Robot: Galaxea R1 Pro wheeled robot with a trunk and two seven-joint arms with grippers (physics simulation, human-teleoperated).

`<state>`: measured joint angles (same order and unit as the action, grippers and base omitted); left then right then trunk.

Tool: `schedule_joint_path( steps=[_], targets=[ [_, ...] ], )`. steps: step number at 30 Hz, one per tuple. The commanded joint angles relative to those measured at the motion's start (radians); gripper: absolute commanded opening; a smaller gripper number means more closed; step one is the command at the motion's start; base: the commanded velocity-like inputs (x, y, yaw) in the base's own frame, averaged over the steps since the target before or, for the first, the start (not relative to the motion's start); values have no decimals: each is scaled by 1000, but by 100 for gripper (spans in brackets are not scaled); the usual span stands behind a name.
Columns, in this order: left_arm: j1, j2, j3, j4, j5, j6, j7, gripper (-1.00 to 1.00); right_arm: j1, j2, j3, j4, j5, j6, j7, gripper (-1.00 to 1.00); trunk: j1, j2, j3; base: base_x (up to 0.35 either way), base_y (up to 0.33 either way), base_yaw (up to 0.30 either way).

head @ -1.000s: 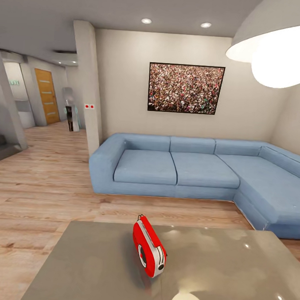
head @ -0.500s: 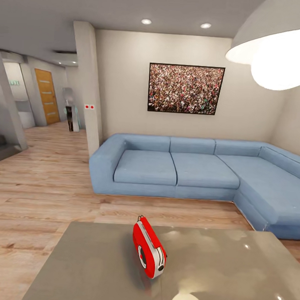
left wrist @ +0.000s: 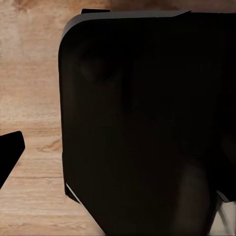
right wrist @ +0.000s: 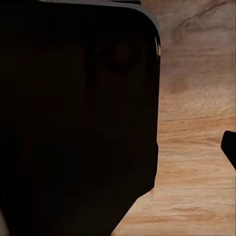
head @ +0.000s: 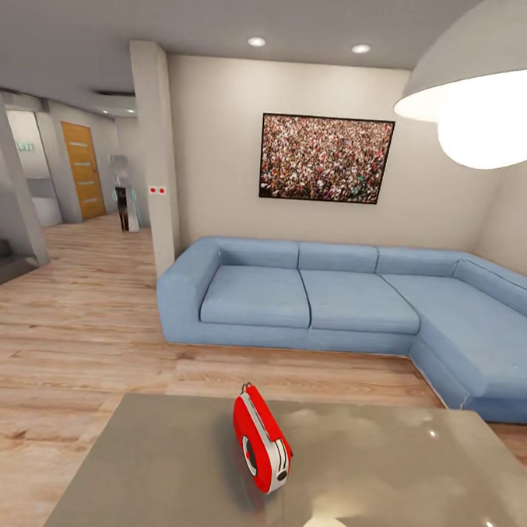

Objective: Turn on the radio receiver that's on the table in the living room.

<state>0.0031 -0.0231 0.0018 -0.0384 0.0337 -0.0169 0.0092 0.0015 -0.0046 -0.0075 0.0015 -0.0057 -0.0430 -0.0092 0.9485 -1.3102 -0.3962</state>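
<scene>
Near table [head: 405, 490] far edge, radio receiver [head: 261, 443] upright (bare top around), tools' state unclear.

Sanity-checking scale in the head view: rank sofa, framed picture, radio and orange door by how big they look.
1. sofa, widest by far.
2. framed picture.
3. orange door and radio: they look about alike. The radio is much nearer the camera and the door far down the hallway, so I won't rank them.

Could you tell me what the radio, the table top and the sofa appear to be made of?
The radio receiver looks like glossy red plastic with a pale grey band, judging by its smooth sheen. The table top seems polished grey stone or lacquer: it mirrors the lamp. The sofa looks like matte light blue fabric.
</scene>
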Motion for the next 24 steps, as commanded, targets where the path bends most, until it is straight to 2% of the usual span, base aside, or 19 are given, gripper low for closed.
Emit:
schedule_joint_path(
  steps=[1, 14, 24],
  targets=[
    [0, 0, 0, 0, 0, 0, 0, 100, 0, 0, 0, 0, 0, 0, 0, 100, -4, 7, 3, 0, 0, 0],
    [0, 0, 0, 0, 1, -1, 0, 100, 0, 0, 3, 0, 6, -1, 0, 100, -54, 98, 44, 0, 0, 0],
    [0, 0, 0, 0, 2, -1, 0, 100, 0, -3, 9, 0, 10, -37, 0, 100, -92, 168, 62, 0, 0, 0]
  ],
)
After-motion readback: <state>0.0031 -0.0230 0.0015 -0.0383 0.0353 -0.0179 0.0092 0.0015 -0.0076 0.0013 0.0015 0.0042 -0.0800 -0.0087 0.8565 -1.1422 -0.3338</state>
